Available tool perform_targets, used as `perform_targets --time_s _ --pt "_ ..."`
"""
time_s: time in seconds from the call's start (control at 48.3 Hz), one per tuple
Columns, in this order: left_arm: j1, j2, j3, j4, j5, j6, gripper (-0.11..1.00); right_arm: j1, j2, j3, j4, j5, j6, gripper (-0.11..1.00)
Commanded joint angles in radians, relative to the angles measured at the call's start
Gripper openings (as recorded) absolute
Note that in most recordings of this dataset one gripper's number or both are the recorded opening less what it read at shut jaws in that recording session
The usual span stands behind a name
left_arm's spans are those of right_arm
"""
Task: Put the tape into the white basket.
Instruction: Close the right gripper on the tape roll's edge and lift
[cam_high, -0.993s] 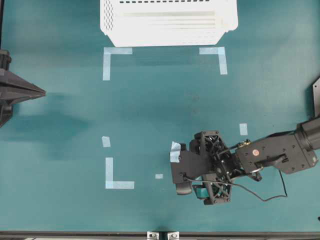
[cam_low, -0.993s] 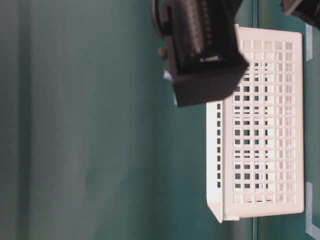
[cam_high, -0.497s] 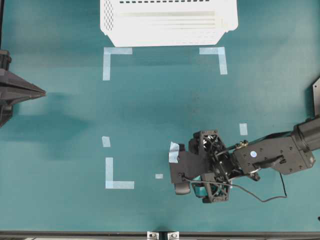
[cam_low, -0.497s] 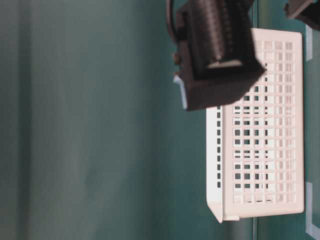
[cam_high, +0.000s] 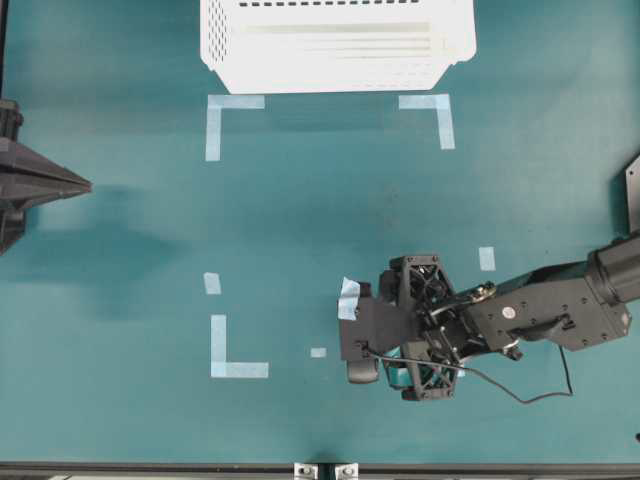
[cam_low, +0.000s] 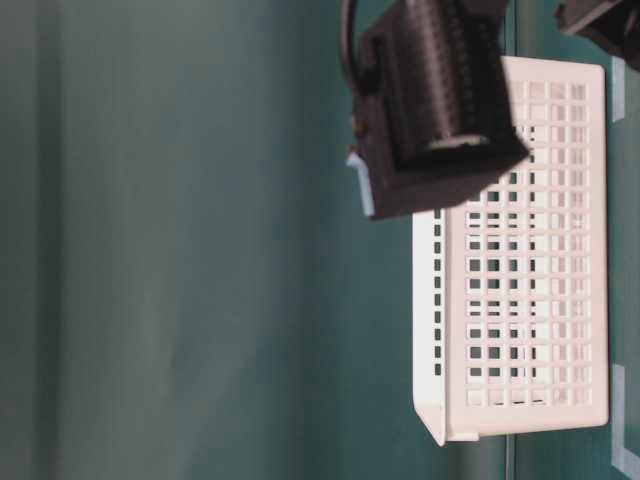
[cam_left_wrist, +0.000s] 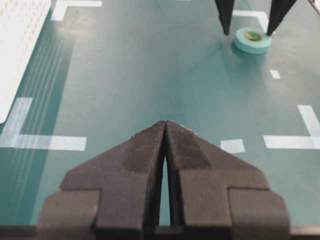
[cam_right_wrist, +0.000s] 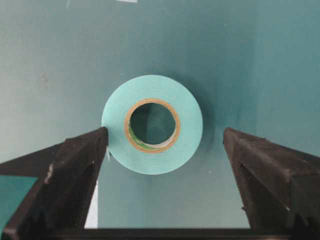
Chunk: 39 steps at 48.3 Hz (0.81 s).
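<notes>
**Op:** Teal tabletop (cam_high: 300, 220), pale corner marks (cam_high: 232, 345) laid out on it. I've got the right gripper (cam_right_wrist: 162, 145) low over the tape (cam_right_wrist: 152, 124), jaws spread wide either side of the roll, holding nothing. One finger (cam_right_wrist: 75, 165) looks to be just at its edge, the other stands apart.

**Obs:** So you're at the grasp?

**Op:** I'd say so. Next it wants centring, then a close across the roll, a lift, and a long carry to the basket (cam_high: 335, 60) at the far edge.

**Obs:** Anything in it?

**Op:** Nothing I can see; only its ribbed bottom shows. Left gripper (cam_left_wrist: 165, 137) sits parked, jaws together, empty.
</notes>
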Motion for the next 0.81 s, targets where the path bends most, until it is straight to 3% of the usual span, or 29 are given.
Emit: perform_targets --time_s 0.0,0.786 --pt "-0.003 0.009 -0.012 0.002 -0.008 0.000 -0.11 0.012 -0.014 -0.025 -0.002 -0.005 0.000 0.97" --pt "-0.003 0.009 -0.012 0.000 -0.009 -0.002 -0.11 0.015 0.021 -0.028 0.000 -0.032 0.002 0.97"
